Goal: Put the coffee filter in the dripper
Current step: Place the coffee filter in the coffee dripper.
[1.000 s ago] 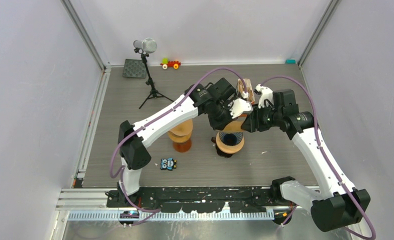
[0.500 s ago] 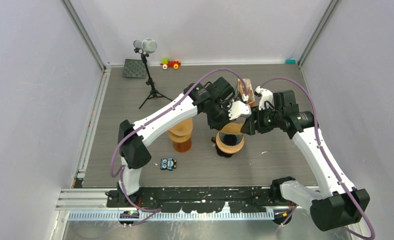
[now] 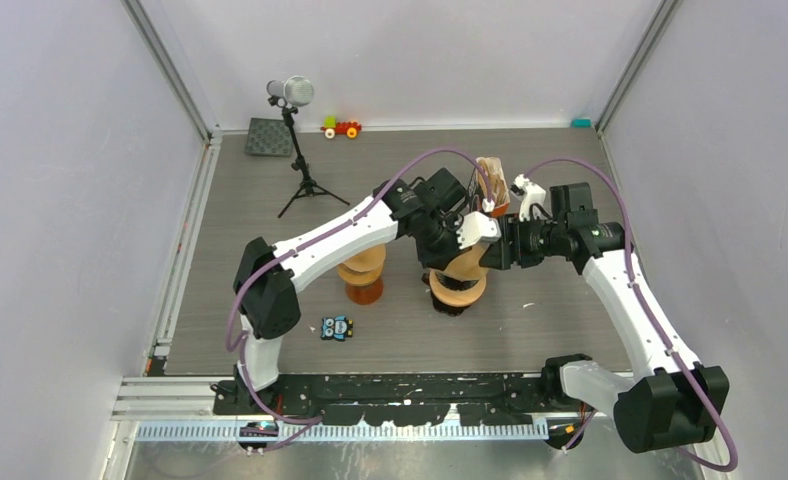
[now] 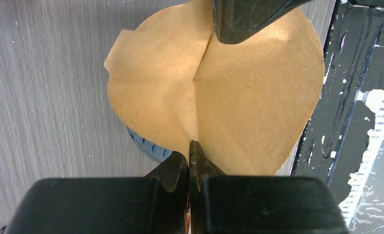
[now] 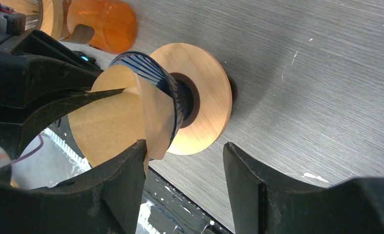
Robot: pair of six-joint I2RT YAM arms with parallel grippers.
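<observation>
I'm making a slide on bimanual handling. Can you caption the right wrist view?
Left fingers hold the paper filter at the mouth of the blue dripper; right fingers stand open beside it.

No text, label, brand, number or sign can be read in any view. Pale marks are seen on the small blue and black toy (image 3: 336, 328) lying on the grey wood-grain table (image 3: 270, 220), but they are too small to be made out.

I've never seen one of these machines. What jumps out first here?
A tan paper coffee filter, pinched in the left gripper, fans out over the dark blue ribbed dripper on its round wooden base at mid-table. The right gripper stands open beside it, and a silver lamp on a black tripod stands at the far left.
</observation>
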